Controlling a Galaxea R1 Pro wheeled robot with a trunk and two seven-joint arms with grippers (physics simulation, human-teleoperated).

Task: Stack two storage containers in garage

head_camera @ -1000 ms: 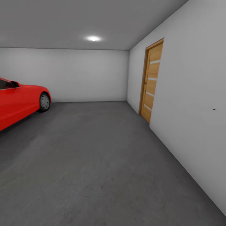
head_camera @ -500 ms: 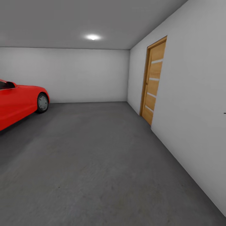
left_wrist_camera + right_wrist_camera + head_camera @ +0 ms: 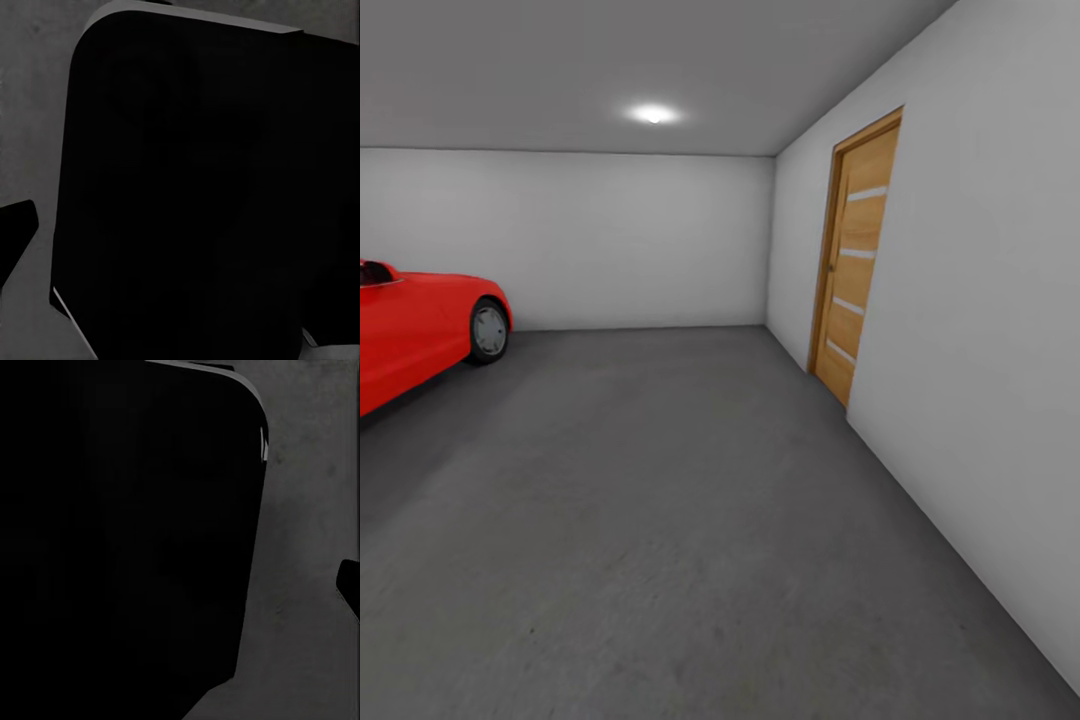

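Note:
I am in the garage, with plain light grey walls and a dark grey concrete floor (image 3: pixel 660 500) stretching ahead in the head view. The storage containers and the living room are out of view. The left wrist view holds a large black rounded shape (image 3: pixel 195 187) over the grey floor (image 3: pixel 30 112), with a small dark tip (image 3: pixel 15 240) at the picture's edge. A like black shape (image 3: pixel 112 547), the floor (image 3: pixel 307 585) and a dark tip (image 3: pixel 351 585) appear in the right wrist view. Whether the grippers are open or shut cannot be told.
A red car (image 3: pixel 410 330) stands at the left, its front wheel toward the back wall (image 3: pixel 620 240). A wooden door (image 3: pixel 857 260), shut, sits in the right wall (image 3: pixel 980 350). A ceiling light (image 3: pixel 652 113) glows above. Floor runs wide between car and right wall.
The whole head view has shifted: the car slid toward the left edge and the door moved right and grew larger, so the camera has moved forward. Nothing in the room moved.

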